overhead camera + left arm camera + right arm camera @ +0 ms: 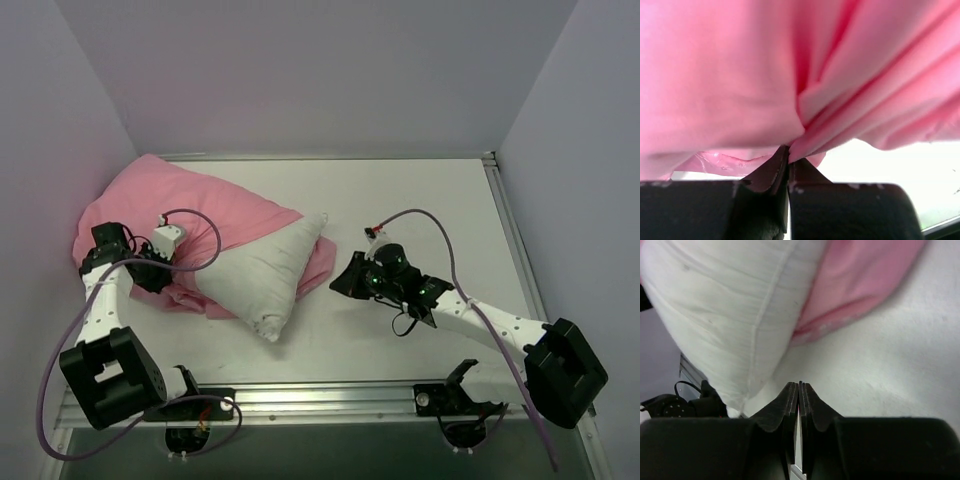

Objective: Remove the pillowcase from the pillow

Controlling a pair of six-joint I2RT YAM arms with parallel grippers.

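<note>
I judge the job about half done. The plump off-white stuffed pillow pokes well out of the thin pink fabric pillowcase, with one bare corner pointing toward my bases. Its far end is buried in the pink sack at the left side of the white surface. What remains is to draw the rest of the cushion free and get the two apart.

My left pincer is clamped on a gathered fold of the pillowcase. The cloth fans out from the tips in tight radiating pleats, so I take it to be thin and limp, with a slight sheen. My right pincer has its tips pressed together on nothing. It hovers just beside the pillow's exposed edge, over bare surface, and as far as I can tell it is not touching the pillow.

The pillow looks soft and lofty, with a raised seam running down its plain woven cover. A strip of pink hem peeks out beside it.
</note>
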